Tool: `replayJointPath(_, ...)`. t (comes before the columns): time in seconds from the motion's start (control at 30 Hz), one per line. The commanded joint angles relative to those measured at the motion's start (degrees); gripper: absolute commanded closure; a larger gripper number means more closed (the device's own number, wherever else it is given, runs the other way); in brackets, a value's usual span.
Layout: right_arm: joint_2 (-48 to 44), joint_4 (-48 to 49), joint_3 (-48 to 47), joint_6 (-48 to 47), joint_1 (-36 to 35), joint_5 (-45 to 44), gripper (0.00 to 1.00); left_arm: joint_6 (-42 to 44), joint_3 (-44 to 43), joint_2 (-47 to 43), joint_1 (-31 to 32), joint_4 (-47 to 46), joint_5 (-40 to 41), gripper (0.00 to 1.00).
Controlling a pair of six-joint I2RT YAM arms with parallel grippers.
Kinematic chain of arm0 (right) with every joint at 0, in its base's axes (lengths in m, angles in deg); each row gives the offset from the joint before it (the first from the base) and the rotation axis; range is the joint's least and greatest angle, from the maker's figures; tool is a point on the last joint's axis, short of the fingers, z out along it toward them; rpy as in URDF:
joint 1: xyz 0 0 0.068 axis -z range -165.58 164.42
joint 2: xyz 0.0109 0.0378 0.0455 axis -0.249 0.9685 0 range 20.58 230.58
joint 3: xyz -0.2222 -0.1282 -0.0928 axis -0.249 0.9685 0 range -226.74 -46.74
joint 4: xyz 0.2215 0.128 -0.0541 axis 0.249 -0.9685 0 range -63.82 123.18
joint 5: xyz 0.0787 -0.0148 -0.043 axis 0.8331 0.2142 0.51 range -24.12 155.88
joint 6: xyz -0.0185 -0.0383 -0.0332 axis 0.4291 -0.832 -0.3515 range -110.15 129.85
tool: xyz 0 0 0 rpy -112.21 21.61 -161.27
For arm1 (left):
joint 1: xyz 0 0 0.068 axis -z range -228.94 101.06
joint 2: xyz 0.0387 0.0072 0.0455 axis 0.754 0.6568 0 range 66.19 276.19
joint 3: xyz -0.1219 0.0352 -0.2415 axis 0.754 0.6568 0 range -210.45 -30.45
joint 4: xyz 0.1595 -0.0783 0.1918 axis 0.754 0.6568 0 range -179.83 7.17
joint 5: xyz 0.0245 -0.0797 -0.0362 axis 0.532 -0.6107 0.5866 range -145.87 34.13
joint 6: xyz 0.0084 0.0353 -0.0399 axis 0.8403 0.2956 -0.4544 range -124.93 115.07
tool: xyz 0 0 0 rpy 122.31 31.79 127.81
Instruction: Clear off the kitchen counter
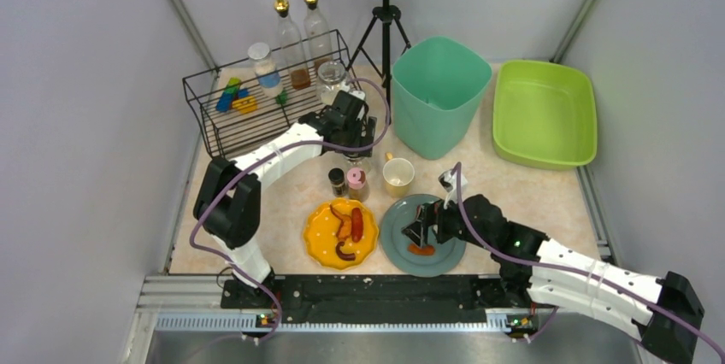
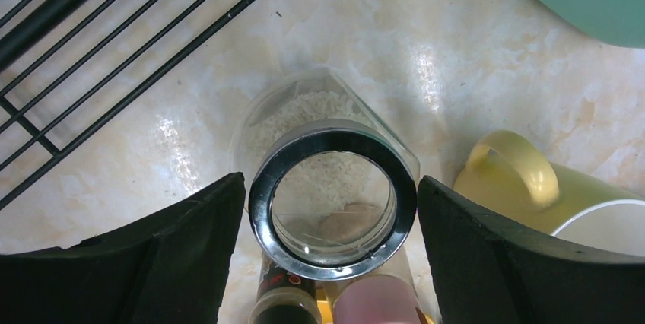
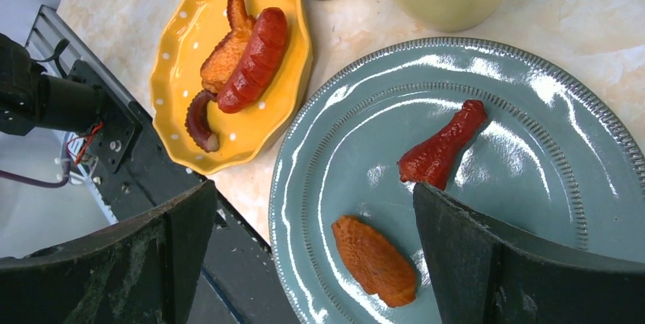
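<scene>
The kitchen counter [image 1: 530, 193] is a beige marbled top. My left gripper [image 1: 352, 143] hangs over a glass jar of rice with a black-rimmed lid [image 2: 332, 202]. It is open, and a finger [image 2: 190, 255] stands close on each side of the lid with a thin gap showing. My right gripper [image 1: 425, 231] is open above a grey-blue plate [image 3: 525, 111]. An orange fried piece [image 3: 374, 261] lies between its fingers [image 3: 487, 263], and a red drumstick [image 3: 441, 149] lies just beyond.
A yellow plate [image 1: 315, 227] holds sausage and other food. Two small spice jars [image 1: 338, 180] and a yellow mug [image 1: 398, 176] stand near the rice jar. At the back are a black wire rack [image 1: 256, 103], a teal bin [image 1: 439, 95] and a green tub [image 1: 543, 112].
</scene>
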Motion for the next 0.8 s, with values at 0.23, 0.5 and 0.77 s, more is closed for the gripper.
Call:
replayJointPath(0.23,1.51,3.36,-0.18,0.69,0.10,1.01,0.01,0.52,-1.95,-0.59,1.43,2.65,3.28,0.19)
replayJointPath(0.5,0.84,3.63,0.56,1.24,0.13,1.07,0.01,0.63,-3.04,-0.09,1.84,2.65,3.62,0.47)
replayJointPath(0.77,0.43,4.41,1.62,1.49,0.10,1.10,0.01,2.22,-6.33,-1.95,2.10,5.08,5.95,1.00)
